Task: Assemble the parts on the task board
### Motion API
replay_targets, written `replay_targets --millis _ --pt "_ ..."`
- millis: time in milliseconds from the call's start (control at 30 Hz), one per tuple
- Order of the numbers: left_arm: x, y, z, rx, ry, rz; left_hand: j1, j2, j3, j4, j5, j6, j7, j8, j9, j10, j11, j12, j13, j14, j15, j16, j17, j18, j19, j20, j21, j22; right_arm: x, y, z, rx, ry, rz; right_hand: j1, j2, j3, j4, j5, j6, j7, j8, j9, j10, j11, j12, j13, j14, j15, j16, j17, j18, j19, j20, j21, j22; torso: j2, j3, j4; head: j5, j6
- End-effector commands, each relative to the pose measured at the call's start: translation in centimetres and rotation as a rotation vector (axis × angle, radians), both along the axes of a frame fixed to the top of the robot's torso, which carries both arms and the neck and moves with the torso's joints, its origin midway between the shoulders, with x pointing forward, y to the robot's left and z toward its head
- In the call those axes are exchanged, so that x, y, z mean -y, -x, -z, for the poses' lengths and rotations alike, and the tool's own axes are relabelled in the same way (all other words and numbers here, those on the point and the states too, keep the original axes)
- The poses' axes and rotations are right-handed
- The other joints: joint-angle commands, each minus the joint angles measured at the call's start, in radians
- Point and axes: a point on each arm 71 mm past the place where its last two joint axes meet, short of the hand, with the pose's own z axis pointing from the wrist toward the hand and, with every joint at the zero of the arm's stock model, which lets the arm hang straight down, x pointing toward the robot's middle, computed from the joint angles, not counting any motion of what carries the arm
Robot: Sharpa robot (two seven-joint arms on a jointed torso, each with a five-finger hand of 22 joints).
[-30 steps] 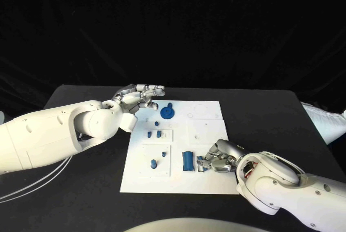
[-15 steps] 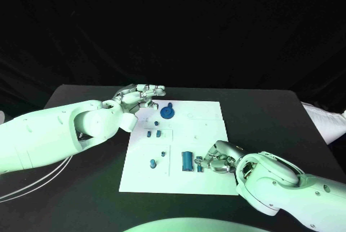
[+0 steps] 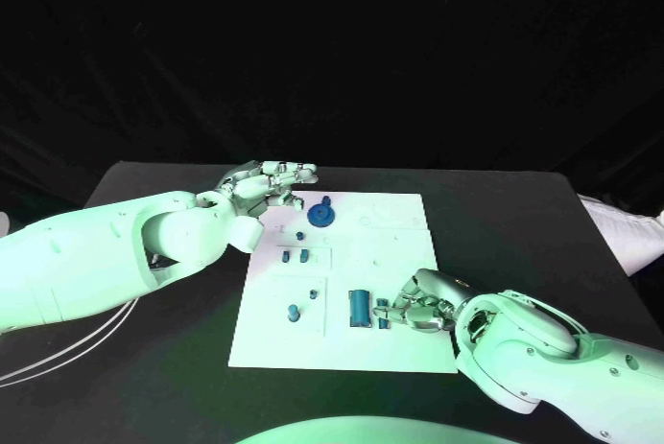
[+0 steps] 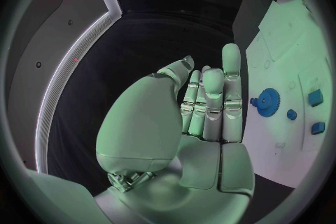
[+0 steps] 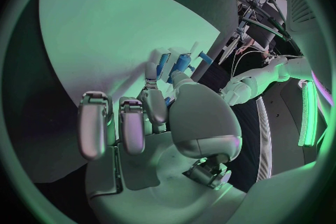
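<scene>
The white task board (image 3: 394,348) lies mid-table. On it sit a blue gear (image 3: 321,215), two small blue blocks (image 3: 295,257), two blue pegs (image 3: 294,313) and a long blue block (image 3: 360,307). My right hand (image 3: 422,305) hovers over the board's near right part, just right of the long block. Its thumb and a finger hover over a small blue part (image 3: 384,318). The right wrist view shows its fingertips (image 5: 151,71) near upright blue parts (image 5: 183,61). My left hand (image 3: 263,185) hovers off the board's far left corner, fingers straight, holding nothing. The gear (image 4: 267,102) lies just right of the left hand (image 4: 210,106).
The black table (image 3: 554,233) surrounds the board on all sides. White recessed panels (image 3: 391,212) occupy the board's far right part. My left forearm (image 3: 111,257) spans the table's left side.
The right hand has stayed at about the same height over the small blue part. The left hand and the other parts have not moved.
</scene>
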Motion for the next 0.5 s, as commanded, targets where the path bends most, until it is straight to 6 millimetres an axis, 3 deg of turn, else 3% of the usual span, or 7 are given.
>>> replay_targets --millis 33,267,333,400,467,500 --pt "0.2 0.0 -0.1 0.006 0.008 0.02 -0.011 0.001 0.004 -0.001 0.002 -0.006 -0.003 0.005 0.0 -0.006 0.0 0.006 0.0 -0.006 0.001 -0.005 -0.001 0.01 -0.008 0.002 -0.004 -0.001 0.0 0.1 -0.1 0.009 -0.008 -0.02 0.056 -0.007 -0.005 -0.03 -0.032 -0.011 0.007 0.001 0.002 0.005 0.0 -0.012 -0.002 0.095 -0.005 -0.007 0.232 -0.007 0.02 -0.003 -0.01 0.017 0.0 0.0007 -0.0004 0.0 0.001" --pt "0.1 0.0 -0.1 0.006 0.007 0.017 -0.012 0.0 0.004 -0.002 0.002 -0.007 -0.003 0.005 0.0 -0.007 0.0 0.007 0.0 -0.007 0.002 -0.005 -0.003 0.01 -0.008 0.002 -0.005 -0.001 0.5 0.0 -0.1 0.021 -0.01 -0.009 0.131 -0.011 -0.023 -0.072 -0.098 -0.019 0.009 0.001 0.005 -0.001 0.003 -0.025 -0.005 0.094 -0.002 -0.011 0.225 -0.005 0.016 0.001 -0.017 0.008 -0.001 0.0008 -0.0027 -0.001 0.006" --pt "0.1 -0.1 -0.1 0.007 0.007 0.017 -0.012 0.0 0.004 -0.002 0.002 -0.007 -0.003 0.005 0.0 -0.007 0.0 0.007 0.0 -0.007 0.002 -0.005 -0.003 0.01 -0.008 0.002 -0.005 -0.001 0.8 -0.3 -0.1 0.035 -0.032 0.013 0.138 -0.009 -0.026 -0.076 -0.102 -0.021 0.01 0.0 0.005 -0.004 0.004 -0.035 -0.01 0.093 -0.002 -0.014 0.221 -0.004 0.014 0.001 -0.02 0.004 -0.002 0.0 -0.0006 -0.005 0.007" --pt "0.1 -0.1 -0.1 0.008 0.007 0.016 -0.012 0.0 0.004 -0.002 0.002 -0.007 -0.003 0.005 0.0 -0.007 0.0 0.007 0.0 -0.007 0.002 -0.005 -0.003 0.01 -0.008 0.002 -0.005 -0.001 1.2 -0.5 -0.2 0.043 -0.084 0.04 0.139 -0.008 -0.035 -0.073 -0.088 -0.043 0.019 -0.013 0.0 -0.018 0.01 -0.073 -0.033 0.091 0.002 -0.022 0.21 -0.001 0.008 0.003 -0.03 -0.011 -0.004 0.0001 -0.0018 -0.004 0.01" --pt "0.0 -0.2 0.0 0.009 0.006 0.012 -0.012 0.001 0.004 -0.002 0.002 -0.007 -0.003 0.005 0.0 -0.007 0.0 0.007 0.0 -0.007 0.002 -0.005 -0.003 0.01 -0.008 0.002 -0.005 -0.001 1.6 -0.8 -0.2 0.035 -0.17 0.068 0.131 -0.011 -0.055 -0.063 -0.063 -0.111 0.044 -0.054 -0.017 -0.047 0.03 -0.146 -0.076 0.085 0.017 -0.04 0.185 0.005 -0.006 0.013 -0.054 -0.046 -0.007 0.0007 -0.0035 -0.002 0.013" --pt "-0.1 -0.2 0.0 0.01 0.005 0.01 -0.012 0.001 0.004 -0.002 0.002 -0.007 -0.003 0.005 0.0 -0.007 0.0 0.007 0.0 -0.007 0.002 -0.005 -0.003 0.01 -0.008 0.002 -0.005 -0.001 1.8 -0.9 -0.2 0.026 -0.21 0.078 0.133 -0.01 -0.056 -0.063 -0.062 -0.114 0.046 -0.056 -0.018 -0.049 0.032 -0.15 -0.079 0.084 0.019 -0.041 0.183 0.006 -0.006 0.014 -0.056 -0.048 -0.009 0.001 -0.0043 -0.002 0.013"
